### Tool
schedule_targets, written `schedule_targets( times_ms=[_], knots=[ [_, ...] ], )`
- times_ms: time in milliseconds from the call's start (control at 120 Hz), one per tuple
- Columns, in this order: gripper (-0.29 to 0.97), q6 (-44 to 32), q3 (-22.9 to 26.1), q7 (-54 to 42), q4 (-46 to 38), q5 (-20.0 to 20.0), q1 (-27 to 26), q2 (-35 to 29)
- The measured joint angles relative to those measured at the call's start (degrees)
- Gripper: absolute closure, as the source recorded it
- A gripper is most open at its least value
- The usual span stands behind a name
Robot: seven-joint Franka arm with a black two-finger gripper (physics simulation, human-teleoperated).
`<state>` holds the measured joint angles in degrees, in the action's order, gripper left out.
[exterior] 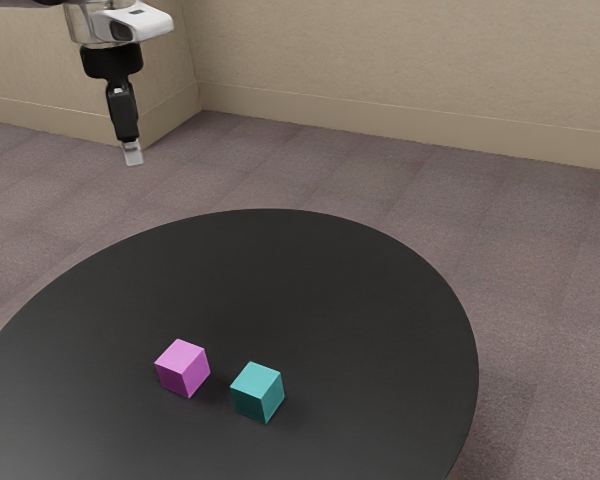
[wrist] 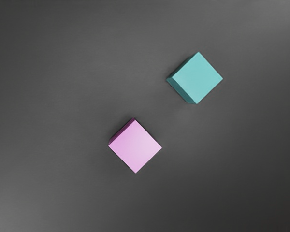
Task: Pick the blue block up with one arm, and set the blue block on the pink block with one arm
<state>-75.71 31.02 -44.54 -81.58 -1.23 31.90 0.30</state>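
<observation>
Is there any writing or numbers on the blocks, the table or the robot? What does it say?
No readable text anywhere.
The blue block and the pink block have plain faces.
The black table has no marks.
A tiny dark mark on the arm's white hand, above the gripper, is too small to read.

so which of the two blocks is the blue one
The teal-blue block, the one further toward the exterior view's right. Its neighbour, close beside it but not touching, is the pink block.
</observation>
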Motion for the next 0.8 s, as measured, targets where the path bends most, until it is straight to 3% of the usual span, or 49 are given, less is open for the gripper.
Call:
schedule_targets(
  times_ms=[333,458,500,592,675,800],
  knots=[
    [0.0,0.0,-0.06,-0.4,-0.14,0.02,0.12,-0.22],
    [0.0,0.56,-0.46,-0.01,-2.42,0.56,0.94,-4.35],
    [0.0,1.77,0.08,-0.23,2.32,1.42,1.0,-7.53],
    [0.0,3.82,4.54,-1.96,6.02,3.1,-7.31,-10.02],
    [0.0,2.61,6.0,-4.49,-4.64,3.9,-8.76,-10.23],
    [0.0,-9.2,6.08,-9.32,-26.97,0.52,-8.35,-10.27]
  ],
)
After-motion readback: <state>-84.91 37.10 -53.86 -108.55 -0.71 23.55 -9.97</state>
